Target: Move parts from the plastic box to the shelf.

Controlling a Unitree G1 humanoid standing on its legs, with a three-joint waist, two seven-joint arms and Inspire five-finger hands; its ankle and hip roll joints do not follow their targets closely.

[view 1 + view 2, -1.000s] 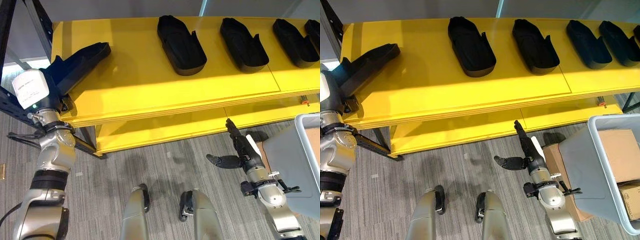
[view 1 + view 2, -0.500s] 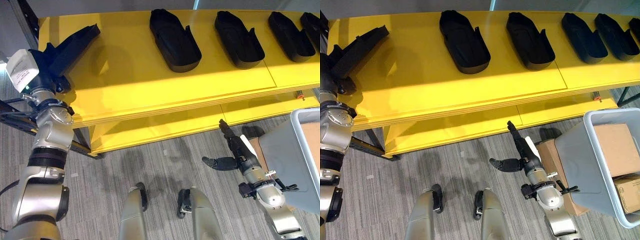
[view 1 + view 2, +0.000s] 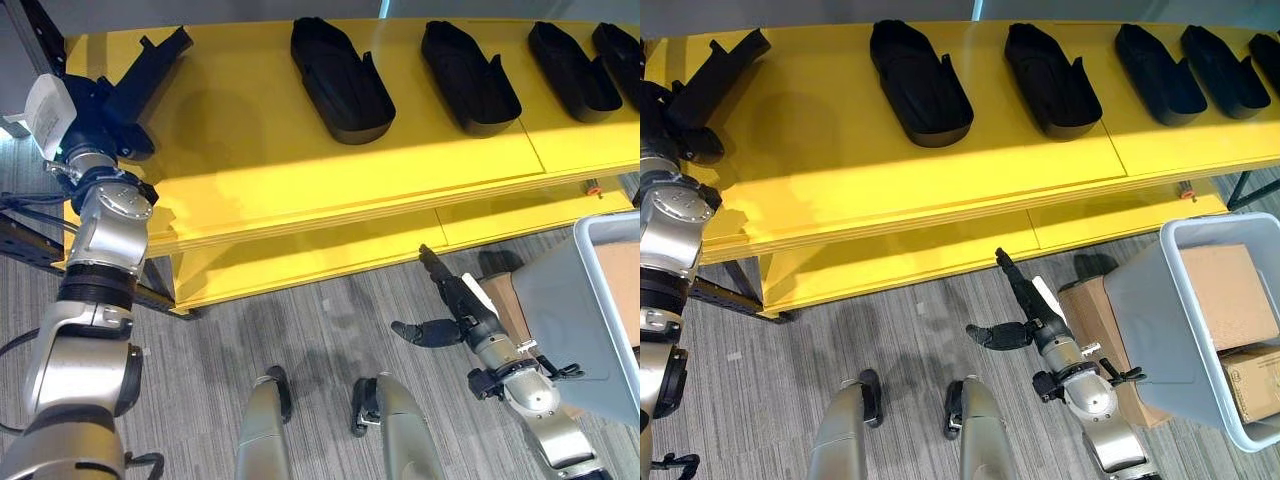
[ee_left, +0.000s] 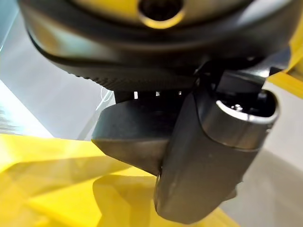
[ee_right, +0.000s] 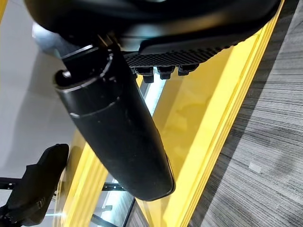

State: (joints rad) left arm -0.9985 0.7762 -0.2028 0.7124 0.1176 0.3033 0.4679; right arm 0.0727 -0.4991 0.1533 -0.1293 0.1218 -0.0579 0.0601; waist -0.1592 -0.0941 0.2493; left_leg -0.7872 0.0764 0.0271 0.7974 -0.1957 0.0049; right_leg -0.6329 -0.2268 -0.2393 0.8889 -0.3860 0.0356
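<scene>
Holding one black part [image 3: 140,75] in left hand [image 3: 95,125], five parts [image 3: 338,78] on shelf [image 3: 300,170]

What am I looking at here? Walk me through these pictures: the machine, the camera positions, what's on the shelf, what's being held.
It is a two-legged humanoid robot. Two pictures come from cameras in its head looking down; the other two sit on its wrists, very close to each hand. The left hand grips a black part over the end of the yellow shelf. More black parts already lie in a row on it. The right hand hangs open and empty above the floor, beside a grey plastic box holding cardboard boxes.
</scene>
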